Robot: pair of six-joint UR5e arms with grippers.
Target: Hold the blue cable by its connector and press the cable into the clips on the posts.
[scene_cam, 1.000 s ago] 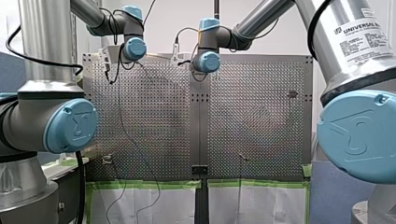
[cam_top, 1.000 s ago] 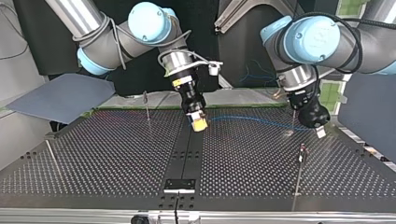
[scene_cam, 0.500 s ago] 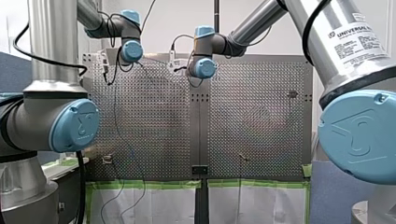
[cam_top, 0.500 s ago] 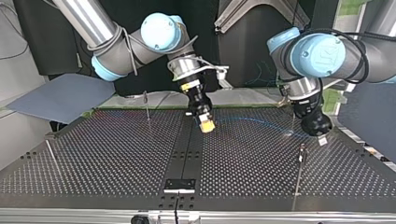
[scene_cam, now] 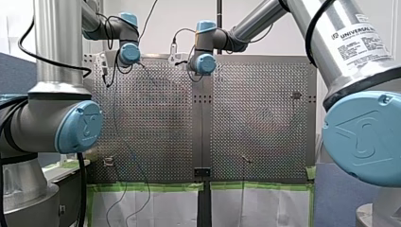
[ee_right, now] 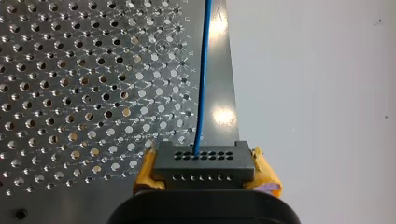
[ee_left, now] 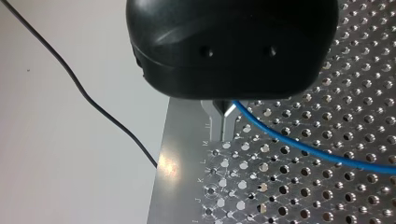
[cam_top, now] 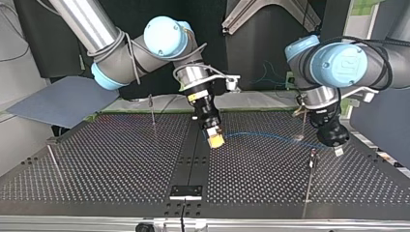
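Perforated table (cam_top: 96,159): blue cable (cam_top: 270,137) is strung above it, centre-right of top view.
Right gripper (cam_top: 216,141): yellow pads (ee_right: 264,172) clamped on connector (ee_right: 201,163).
Left gripper (cam_top: 338,151): metal fingers (ee_left: 222,123) pinched on blue cable, beside post (cam_top: 312,166).

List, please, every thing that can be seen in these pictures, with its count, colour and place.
blue cable: one, blue, stretched over the table between the two grippers
connector: one, black, at the cable's end, between yellow pads
posts: four, thin, dark, standing on the table
table: one, grey metal, perforated
green tape: strip, green, along the table's near edge in the front view
sheet: one, blue-grey, beyond the table at the top view's left
thin wire: one, black, beside the table's edge
right gripper: black, yellow pads, shut on the connector
left gripper: black, metal fingers, shut on the cable
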